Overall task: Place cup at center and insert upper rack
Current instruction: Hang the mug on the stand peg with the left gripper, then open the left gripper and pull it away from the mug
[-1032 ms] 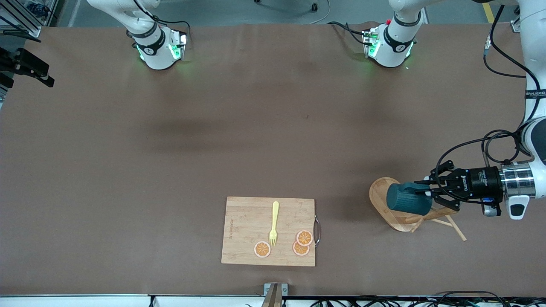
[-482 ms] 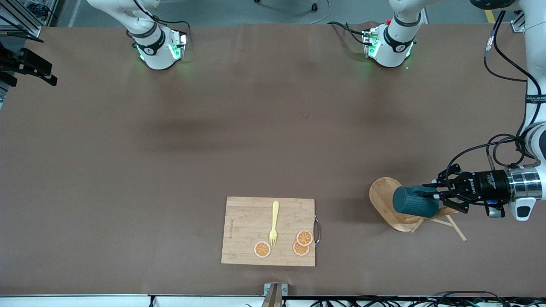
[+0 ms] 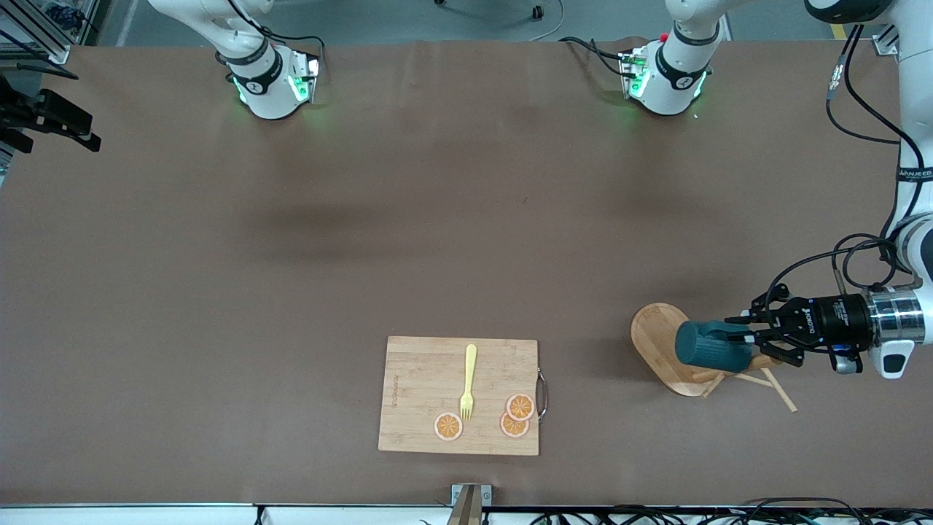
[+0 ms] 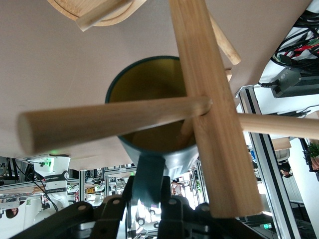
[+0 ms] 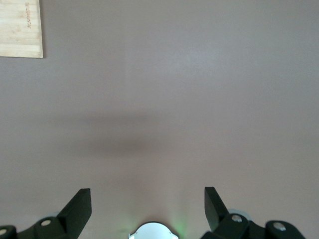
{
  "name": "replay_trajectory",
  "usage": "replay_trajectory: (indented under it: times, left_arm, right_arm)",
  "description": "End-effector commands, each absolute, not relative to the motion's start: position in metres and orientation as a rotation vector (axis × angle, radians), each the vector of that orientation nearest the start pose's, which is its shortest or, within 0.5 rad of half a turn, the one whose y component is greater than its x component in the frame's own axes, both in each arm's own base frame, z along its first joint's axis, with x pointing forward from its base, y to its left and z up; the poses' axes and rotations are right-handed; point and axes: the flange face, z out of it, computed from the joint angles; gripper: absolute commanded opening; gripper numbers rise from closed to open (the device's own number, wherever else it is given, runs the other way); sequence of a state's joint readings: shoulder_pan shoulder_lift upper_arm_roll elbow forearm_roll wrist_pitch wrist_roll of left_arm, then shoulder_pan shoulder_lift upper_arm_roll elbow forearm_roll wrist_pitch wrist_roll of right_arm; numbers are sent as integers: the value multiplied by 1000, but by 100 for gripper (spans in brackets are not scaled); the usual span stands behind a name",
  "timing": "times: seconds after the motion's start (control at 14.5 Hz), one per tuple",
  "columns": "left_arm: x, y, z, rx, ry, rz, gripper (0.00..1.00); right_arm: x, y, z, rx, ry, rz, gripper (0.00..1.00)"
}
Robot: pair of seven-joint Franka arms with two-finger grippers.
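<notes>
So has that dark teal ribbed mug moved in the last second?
Yes: the dark teal ribbed mug moved a little down and sideways at the pegs of the standing wooden mug tree, toward the left arm's end.

My front camera sits high across the table (image 3: 437,240), looking down at the two arm bases along the top of its picture, and it takes in the whole tabletop. My left wrist camera rides just above the left gripper (image 4: 149,199) and looks out along its fingers, so close that the cup (image 4: 149,119) and the upper rack (image 4: 209,99) fill the picture; both also show small in the front view. My right wrist camera looks straight down from well up, past the right gripper (image 5: 148,204), and shares a corner of the cutting board (image 5: 21,27) with the front view.
</notes>
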State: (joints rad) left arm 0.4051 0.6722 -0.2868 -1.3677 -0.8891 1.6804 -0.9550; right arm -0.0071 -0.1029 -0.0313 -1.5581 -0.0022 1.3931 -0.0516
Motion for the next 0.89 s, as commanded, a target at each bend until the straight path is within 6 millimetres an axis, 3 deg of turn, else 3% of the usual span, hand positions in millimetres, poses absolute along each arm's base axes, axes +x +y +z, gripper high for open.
replay_trajectory:
  times: [0.0,0.14,0.34,0.62,0.69,0.83]
  left_arm:
    - [704,54,364,1665,1353,-860,100]
    - [704,51,383,1685,1342,-832,100]
    - [696,37,443,1801,1303,-723,100]
    - [671,-8,533,2076,1236,-515,100]
    - [663,-11,551,2154,1229,-445,100]
    - [647,-39,578,2330,1183,-329,100]
  right_arm:
    - [501,-20,670,-3127,-26,83,100]
    - [501,-20,670,-3122,-27,80,100]
    - [501,-19,670,-3122,-34,78,100]
    - [498,-15,667,-3122,-46,92,100]
    - [498,-16,667,-3122,-39,90,100]
    - [497,-17,668,-3122,-37,90,100]
